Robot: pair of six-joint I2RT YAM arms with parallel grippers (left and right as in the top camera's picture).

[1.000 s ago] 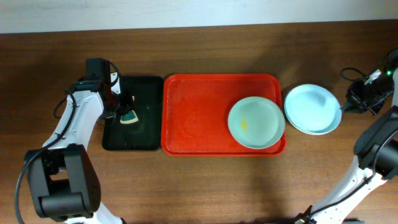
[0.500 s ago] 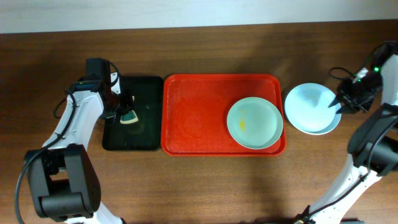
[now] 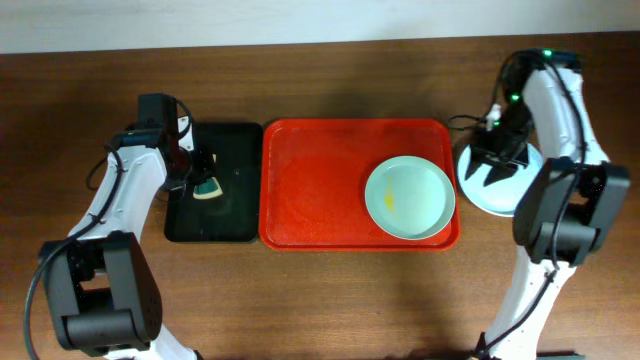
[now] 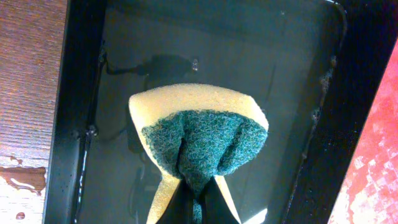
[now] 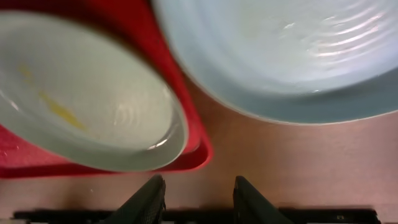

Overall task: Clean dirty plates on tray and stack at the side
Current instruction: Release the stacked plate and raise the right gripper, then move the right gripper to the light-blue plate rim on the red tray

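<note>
A pale green plate with a yellow smear lies at the right end of the red tray. A pale blue plate rests on the table just right of the tray. My right gripper hovers over that plate, open and empty. The right wrist view shows the green plate, the blue plate and bare wood beyond the right gripper. My left gripper is shut on a yellow-and-green sponge above the black tray.
The black tray holds a film of water and sits flush against the red tray's left edge. Bare wooden table surrounds both trays. The right arm's upper links arch over the table's right side.
My right arm has swung left from the table's right edge to over the blue plate, and its jaws have opened. The left arm and sponge have not moved.
</note>
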